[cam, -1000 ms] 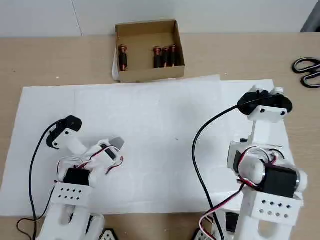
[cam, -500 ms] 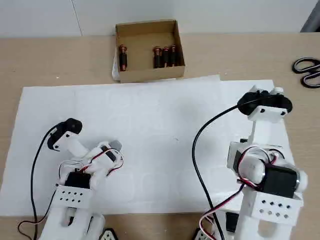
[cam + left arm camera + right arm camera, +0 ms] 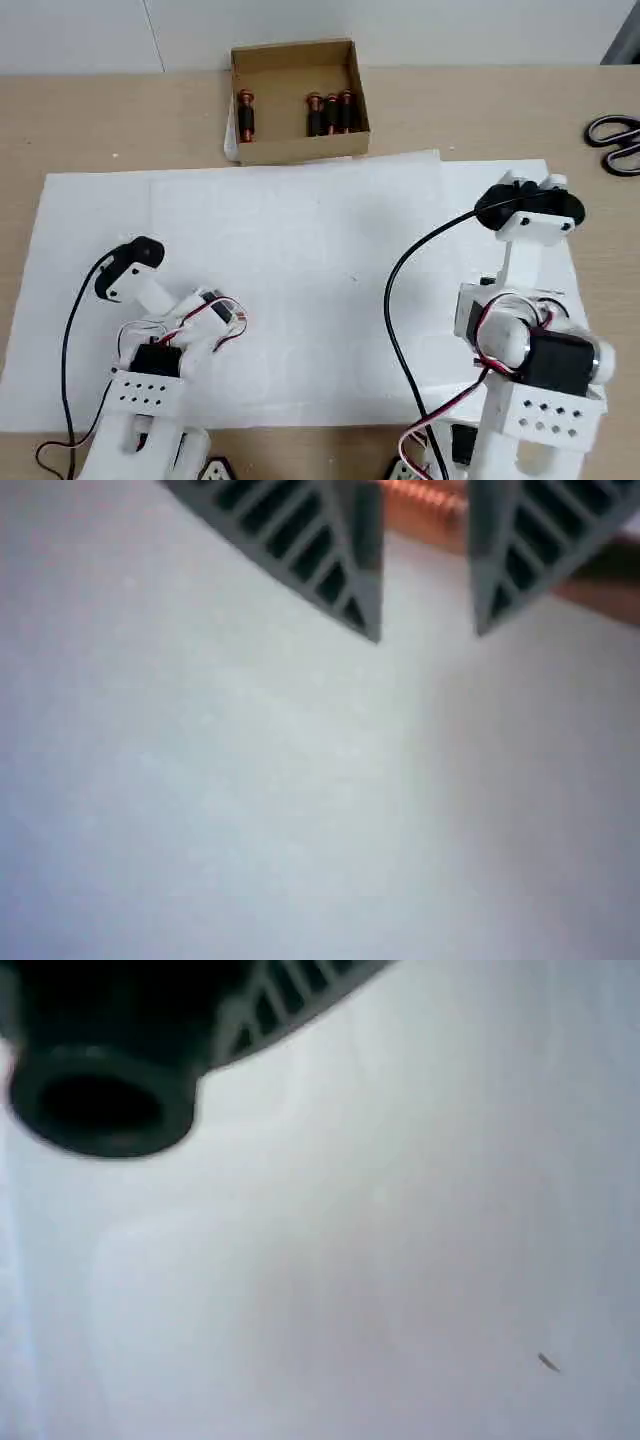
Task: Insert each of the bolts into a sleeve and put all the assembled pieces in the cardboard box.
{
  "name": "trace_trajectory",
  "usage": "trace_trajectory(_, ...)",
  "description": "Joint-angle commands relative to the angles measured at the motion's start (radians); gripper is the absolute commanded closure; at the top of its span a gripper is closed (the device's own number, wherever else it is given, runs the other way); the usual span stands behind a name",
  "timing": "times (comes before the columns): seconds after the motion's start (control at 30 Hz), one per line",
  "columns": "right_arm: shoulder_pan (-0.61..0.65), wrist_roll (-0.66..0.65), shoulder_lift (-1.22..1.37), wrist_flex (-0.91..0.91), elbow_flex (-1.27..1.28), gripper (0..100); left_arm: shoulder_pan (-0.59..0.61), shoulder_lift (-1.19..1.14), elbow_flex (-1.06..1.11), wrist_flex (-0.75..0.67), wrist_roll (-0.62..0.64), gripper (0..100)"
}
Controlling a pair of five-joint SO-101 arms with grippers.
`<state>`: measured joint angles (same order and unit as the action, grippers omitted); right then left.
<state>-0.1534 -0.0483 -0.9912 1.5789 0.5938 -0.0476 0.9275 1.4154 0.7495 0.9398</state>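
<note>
Risk at left: the copper-threaded bolt [image 3: 420, 498], glimpsed across the gap of the spread left claw [image 3: 425, 630], looks ungripped and could roll on the white paper [image 3: 300, 260]. Centre, at the far side of the tabletop [image 3: 100, 120], the cardboard box [image 3: 285, 95] holds four dark, copper-headed assembled pieces [image 3: 330, 113]. At right, the right claw [image 3: 170, 1055] pinches a black hollow sleeve [image 3: 100, 1105], which could slip if the hold loosens.

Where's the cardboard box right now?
In the high view the cardboard box sits on the table near its far edge, left of centre, just beyond the white sheet and well left of the scissors.
</note>
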Motion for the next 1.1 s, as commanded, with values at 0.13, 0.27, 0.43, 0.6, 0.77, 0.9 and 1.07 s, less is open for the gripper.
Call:
trace_trajectory(0.13,-0.008,0.008,-0.016,-0.015,-0.009,98.4,0.005,0.009,-0.001,-0.008,-0.002,100)
trace_trajectory(0.27,-0.008,0.008,-0.016,-0.016,-0.009,98.4,0.005,0.009,-0.001,-0.009,-0.002,99)
trace_trajectory(0.43,-0.008,0.008,-0.016,-0.010,-0.009,98.4,0.003,0.011,-0.024,0.002,-0.002,99)
trace_trajectory(0.6,-0.008,0.008,-0.016,-0.010,-0.009,98.4,-0.005,0.011,-0.242,0.187,0.011,99)
trace_trajectory(0.77,-0.008,0.008,-0.016,-0.018,-0.008,98.4,-0.006,0.009,-0.444,0.384,0.037,99)
trace_trajectory(0.9,-0.008,0.008,-0.015,-0.021,-0.006,98.4,-0.006,0.009,-0.513,0.520,0.038,99)
trace_trajectory(1.07,-0.008,0.006,-0.015,-0.021,-0.005,98.4,-0.061,0.003,-0.550,0.706,0.032,96)
